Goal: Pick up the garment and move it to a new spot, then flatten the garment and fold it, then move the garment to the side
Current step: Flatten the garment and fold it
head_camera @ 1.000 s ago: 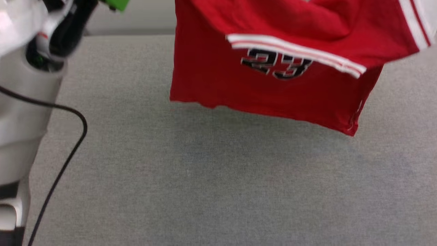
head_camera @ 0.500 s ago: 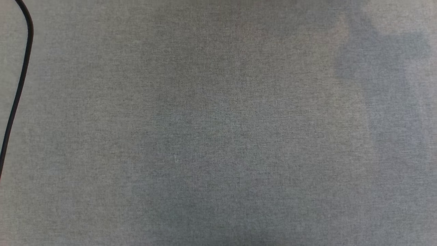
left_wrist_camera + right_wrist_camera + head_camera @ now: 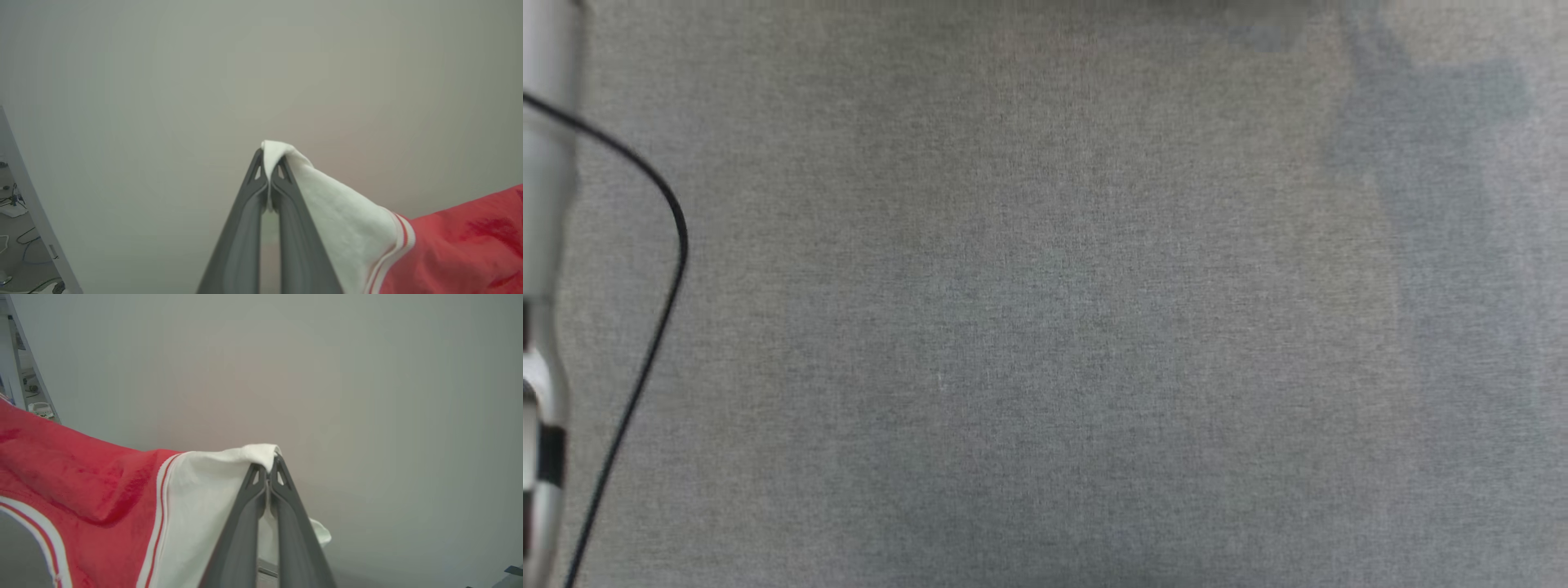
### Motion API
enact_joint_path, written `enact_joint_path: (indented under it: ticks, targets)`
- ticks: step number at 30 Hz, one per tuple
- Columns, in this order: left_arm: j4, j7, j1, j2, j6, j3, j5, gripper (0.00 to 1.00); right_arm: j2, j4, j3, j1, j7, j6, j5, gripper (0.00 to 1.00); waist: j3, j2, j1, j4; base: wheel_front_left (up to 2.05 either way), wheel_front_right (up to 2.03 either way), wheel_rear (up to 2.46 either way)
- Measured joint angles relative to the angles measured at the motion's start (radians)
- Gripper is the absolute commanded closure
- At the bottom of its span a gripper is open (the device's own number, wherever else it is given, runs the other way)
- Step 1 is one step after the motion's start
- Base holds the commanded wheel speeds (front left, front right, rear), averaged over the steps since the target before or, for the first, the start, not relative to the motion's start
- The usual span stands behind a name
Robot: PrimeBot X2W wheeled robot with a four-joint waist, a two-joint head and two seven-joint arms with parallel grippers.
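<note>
Head view shows grey cloth surface and cable.

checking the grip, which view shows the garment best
Right wrist view: the garment shows most, red body, striped trim, white sleeve pinched in shut jaws. Left wrist view gives a pinched white sleeve and some red. Head view faces grey tabletop.

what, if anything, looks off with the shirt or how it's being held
Nothing stands out. The left gripper and right gripper are each shut on the garment, pinching it at a white sleeve end, and no tear or snag shows. In the head view, a black cable crosses the grey surface.
</note>
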Motion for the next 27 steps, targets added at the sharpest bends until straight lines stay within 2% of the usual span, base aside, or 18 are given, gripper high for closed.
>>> enact_joint_path:
  ticks: [5,13,20,27]
  targets:
    - [-0.029,-0.025,0.234,0.016,0.007,-0.01,-0.033,1.0,-0.013,-0.006,0.081,0.184,-0.052,0.0,0.051,1.0,-0.063,0.0,-0.0001,0.002,0.0,0.0,0.0]
    - [-0.156,-0.025,0.675,0.07,0.07,-0.023,-0.086,1.0,-0.082,-0.083,0.159,0.493,-0.089,0.0,0.119,1.0,-0.187,0.0,-0.0003,0.007,0.0,0.0,0.0]
    - [-0.338,0.017,1.028,0.124,0.156,-0.024,-0.155,1.0,-0.135,-0.163,0.151,0.787,-0.087,0.0,0.165,1.0,-0.305,0.0,-0.0003,0.016,0.0,0.0,0.0]
    - [-0.502,0.048,1.272,0.18,0.246,-0.016,-0.189,1.0,-0.169,-0.243,0.076,1.046,-0.053,0.0,0.198,1.0,-0.392,0.0,-0.0003,0.028,0.0,0.0,0.0]
